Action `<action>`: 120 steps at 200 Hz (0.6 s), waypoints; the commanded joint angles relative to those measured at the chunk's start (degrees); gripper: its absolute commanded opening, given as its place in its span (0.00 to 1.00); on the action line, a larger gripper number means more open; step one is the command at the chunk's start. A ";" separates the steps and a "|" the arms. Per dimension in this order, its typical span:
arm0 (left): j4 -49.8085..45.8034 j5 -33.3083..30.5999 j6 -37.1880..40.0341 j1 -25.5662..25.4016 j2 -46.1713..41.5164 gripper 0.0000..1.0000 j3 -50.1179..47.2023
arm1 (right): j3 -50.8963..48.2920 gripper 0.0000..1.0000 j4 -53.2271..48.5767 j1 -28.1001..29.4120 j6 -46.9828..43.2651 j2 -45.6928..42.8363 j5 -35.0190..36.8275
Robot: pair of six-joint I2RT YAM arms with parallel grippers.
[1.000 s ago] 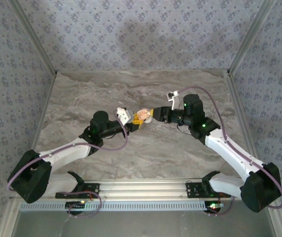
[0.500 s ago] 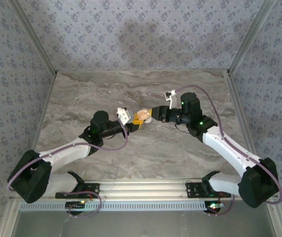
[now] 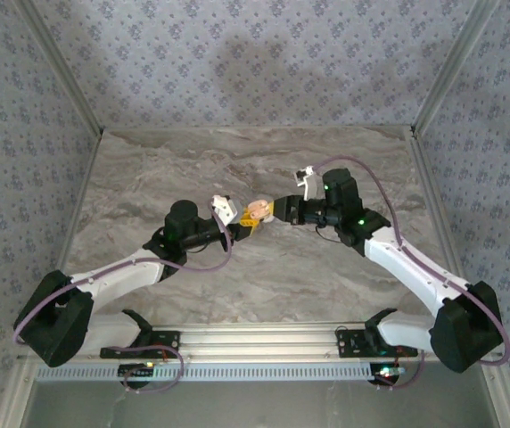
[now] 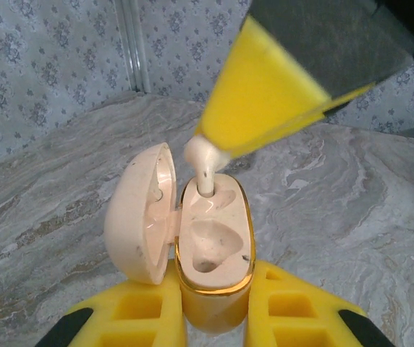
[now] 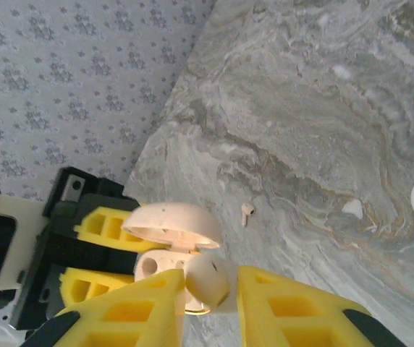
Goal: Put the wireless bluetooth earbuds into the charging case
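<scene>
One in progress, one to go, I'd say. Left gripper (image 4: 216,307) is clamped tight on the charging case (image 4: 225,249), lid flipped open, held up over the marble table (image 5: 323,108). Right gripper (image 5: 210,289) is pinched narrow around the held earbud (image 4: 200,155), whose stem is poking into the far slot but doesn't look seated. Near slot is empty. The loose earbud (image 5: 247,212) lies on the table beyond the case, so grabbing and inserting that one is left.
</scene>
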 commanded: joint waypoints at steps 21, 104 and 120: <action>2.23 0.61 1.23 -0.49 -2.43 0.12 2.22 | 1.80 0.27 -3.88 1.21 -1.01 0.10 -1.12; 1.50 0.78 1.63 -0.49 -2.60 0.12 2.18 | 3.00 0.48 -8.35 -0.38 -2.58 -5.56 0.56; 1.34 0.86 1.70 -0.51 -2.78 0.12 2.05 | 3.22 0.48 -8.91 -1.34 -2.93 -6.42 0.04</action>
